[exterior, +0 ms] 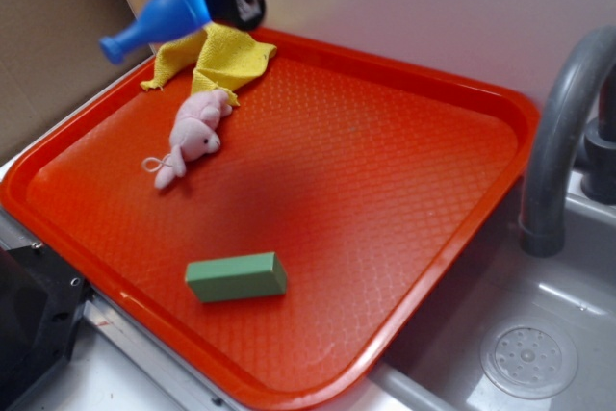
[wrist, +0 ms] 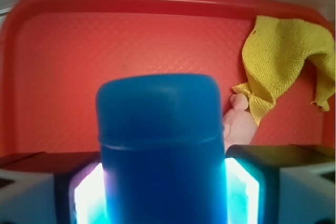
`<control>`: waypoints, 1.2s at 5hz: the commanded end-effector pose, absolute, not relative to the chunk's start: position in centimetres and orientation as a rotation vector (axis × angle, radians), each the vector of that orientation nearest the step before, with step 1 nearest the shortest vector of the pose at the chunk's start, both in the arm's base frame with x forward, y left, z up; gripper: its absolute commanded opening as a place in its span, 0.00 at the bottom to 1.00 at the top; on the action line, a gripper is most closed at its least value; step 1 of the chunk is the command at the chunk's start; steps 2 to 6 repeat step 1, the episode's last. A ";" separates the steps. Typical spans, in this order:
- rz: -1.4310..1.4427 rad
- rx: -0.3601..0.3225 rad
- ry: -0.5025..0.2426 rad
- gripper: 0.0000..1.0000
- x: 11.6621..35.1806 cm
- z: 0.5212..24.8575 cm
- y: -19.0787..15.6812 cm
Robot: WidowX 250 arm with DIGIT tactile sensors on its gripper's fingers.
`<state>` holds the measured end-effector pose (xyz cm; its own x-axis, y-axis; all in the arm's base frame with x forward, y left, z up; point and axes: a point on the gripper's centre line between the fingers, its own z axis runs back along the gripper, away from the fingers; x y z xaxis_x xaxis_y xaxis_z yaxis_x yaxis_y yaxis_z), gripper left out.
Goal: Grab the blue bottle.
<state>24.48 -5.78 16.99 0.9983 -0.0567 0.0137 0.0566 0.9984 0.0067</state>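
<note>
Blue bottle (exterior: 159,18) clamped between gripper (wrist: 165,192) fingers, lifted clear of the red tray (exterior: 404,180) below, neck jutting sideways. Risk: smooth plastic, rounded body; could pivot or slip, dropping onto yellow cloth (exterior: 219,58) beneath.

bottle (exterior: 162,16): bright blue, plain and smooth
tray (exterior: 452,93): orange-red, with a fine diamond-grid texture across its floor and a plain rim
cloth (exterior: 217,57): yellow, a fine woven texture
plush (exterior: 192,137): pale pink, with a whitish string loop
block (exterior: 236,277): flat green, no markings
faucet (exterior: 563,132): plain grey
</note>
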 end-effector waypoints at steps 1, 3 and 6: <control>-0.122 -0.050 -0.156 0.00 23.3 20.4 -5.4; -0.122 -0.050 -0.156 0.00 23.3 20.4 -5.4; -0.122 -0.050 -0.156 0.00 23.3 20.4 -5.4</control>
